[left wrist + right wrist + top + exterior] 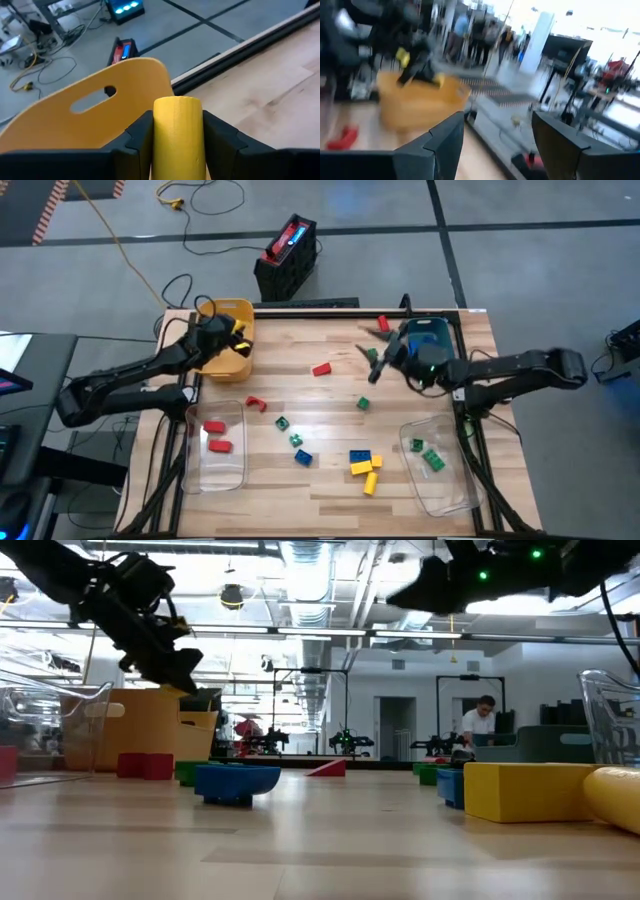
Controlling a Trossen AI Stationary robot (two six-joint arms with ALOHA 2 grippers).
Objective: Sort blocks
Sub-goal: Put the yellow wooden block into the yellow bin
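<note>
the left gripper [232, 332] hangs over the yellow bin [228, 361] at the bench's far left corner, its jaws closed on a yellow block [178, 135]. in the left wrist view that block stands between the two dark fingers [137, 142] with its long axis running along them, its rounded end pointing out past the tips toward the bin's handle wall.

along the bench's left edge lies a clear bin [197, 467] with two red blocks [216, 436] in it, one just beyond the other. just right of that bin, a red block [256, 403] lies on the wood, and another red block [321, 369] lies farther back toward the middle, its long axis slightly slanted to the far edge.

near the middle of the bench sit two small green blocks [290, 431], then a blue block [302, 458] just nearer the front edge. right of these lies a cluster: a blue block [360, 455] with yellow blocks [364, 470] touching it on its front side, the frontmost one angled toward the front edge. a lone green block [363, 403] sits behind the cluster.

the right gripper [372, 363] hovers above the bench near the far right corner, beside the teal bin [430, 332], jaws spread wide with nothing between them. a red block [382, 324] lies near the far edge just behind it. at the front right corner a second clear bin [450, 490] holds green blocks [428, 455].
</note>
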